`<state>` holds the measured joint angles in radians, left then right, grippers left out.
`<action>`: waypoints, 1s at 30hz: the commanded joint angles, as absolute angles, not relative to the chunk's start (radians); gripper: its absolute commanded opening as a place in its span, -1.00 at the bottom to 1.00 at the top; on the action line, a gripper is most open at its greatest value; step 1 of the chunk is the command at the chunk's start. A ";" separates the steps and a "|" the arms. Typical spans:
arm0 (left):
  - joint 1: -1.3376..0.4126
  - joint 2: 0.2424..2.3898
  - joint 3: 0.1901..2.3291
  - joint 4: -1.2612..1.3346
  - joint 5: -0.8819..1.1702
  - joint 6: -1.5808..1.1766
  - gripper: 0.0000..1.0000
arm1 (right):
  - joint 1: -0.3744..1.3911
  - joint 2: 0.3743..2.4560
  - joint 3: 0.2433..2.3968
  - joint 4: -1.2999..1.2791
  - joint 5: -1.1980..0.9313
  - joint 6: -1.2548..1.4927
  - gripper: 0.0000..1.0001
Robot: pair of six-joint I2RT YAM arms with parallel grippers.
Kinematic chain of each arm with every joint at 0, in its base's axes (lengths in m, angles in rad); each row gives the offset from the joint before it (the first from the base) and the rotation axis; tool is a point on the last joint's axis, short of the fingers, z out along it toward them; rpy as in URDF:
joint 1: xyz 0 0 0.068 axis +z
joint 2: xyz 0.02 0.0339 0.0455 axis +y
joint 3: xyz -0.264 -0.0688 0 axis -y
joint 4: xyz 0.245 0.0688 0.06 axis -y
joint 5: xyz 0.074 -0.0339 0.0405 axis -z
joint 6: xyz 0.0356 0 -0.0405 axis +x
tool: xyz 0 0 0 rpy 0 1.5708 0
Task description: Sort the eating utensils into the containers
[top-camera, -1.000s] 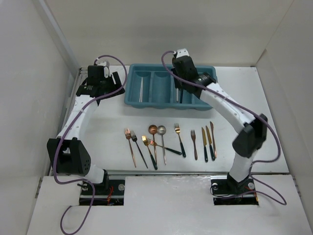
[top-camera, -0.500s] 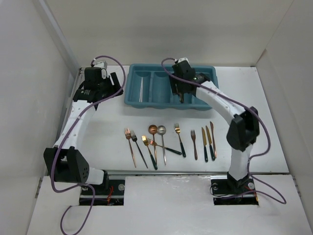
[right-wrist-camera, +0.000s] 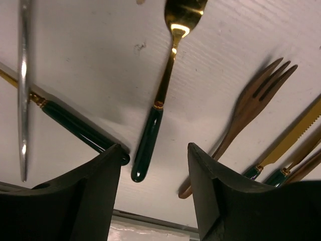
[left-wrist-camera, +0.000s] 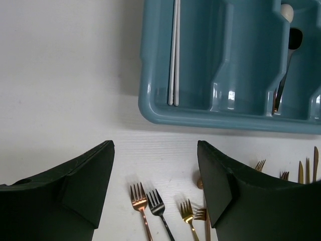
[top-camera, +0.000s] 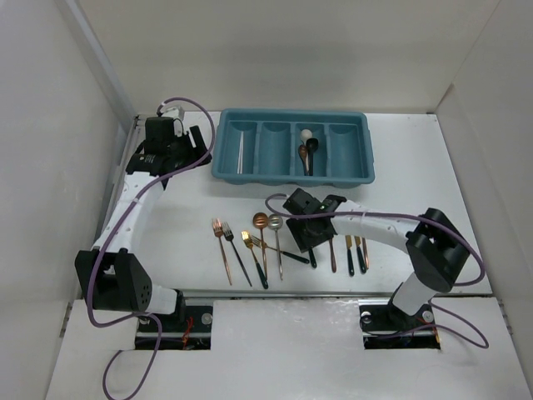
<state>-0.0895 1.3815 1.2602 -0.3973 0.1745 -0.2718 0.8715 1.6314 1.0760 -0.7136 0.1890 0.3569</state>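
The teal tray stands at the back of the table with four containers side by side. Its third compartment holds a white spoon, a black spoon and a brown spoon. The other eating utensils lie in a row near the front. My right gripper hangs open low over that row. A gold fork with a dark green handle lies between its fingers, untouched. A brown wooden fork lies just to the right. My left gripper is open and empty, raised left of the tray.
Two white chopsticks lie in the tray's first compartment. A copper fork, a dark fork, a gold fork and two spoons lie left of my right gripper. Knives lie to its right. White walls enclose the table.
My right arm has swung from over the tray's third compartment back toward me, down to the utensil row, and its jaws have opened. The left arm has barely shifted.
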 commanded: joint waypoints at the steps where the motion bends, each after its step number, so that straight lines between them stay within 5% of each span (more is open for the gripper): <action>1: -0.086 1.370 1.244 -0.371 0.196 -0.281 0.28 | 0.868 1.598 1.063 -0.669 0.161 0.419 0.21; 11: -0.086 1.351 1.212 -0.362 0.224 -0.291 0.28 | 0.868 1.686 0.973 -0.565 0.103 0.419 -0.10; 17: -0.086 1.351 1.212 -0.362 0.224 -0.291 0.28 | 0.868 1.709 0.999 -0.607 0.178 0.430 -1.00; 30: -0.086 1.361 1.212 -0.362 0.224 -0.291 0.28 | 0.832 1.471 1.497 -0.761 0.531 0.191 -1.00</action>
<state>-0.0895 1.3815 1.2167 -0.3855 0.2104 -0.2825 0.8783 1.5677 1.3476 -0.7860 0.3931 0.2863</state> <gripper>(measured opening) 0.640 0.158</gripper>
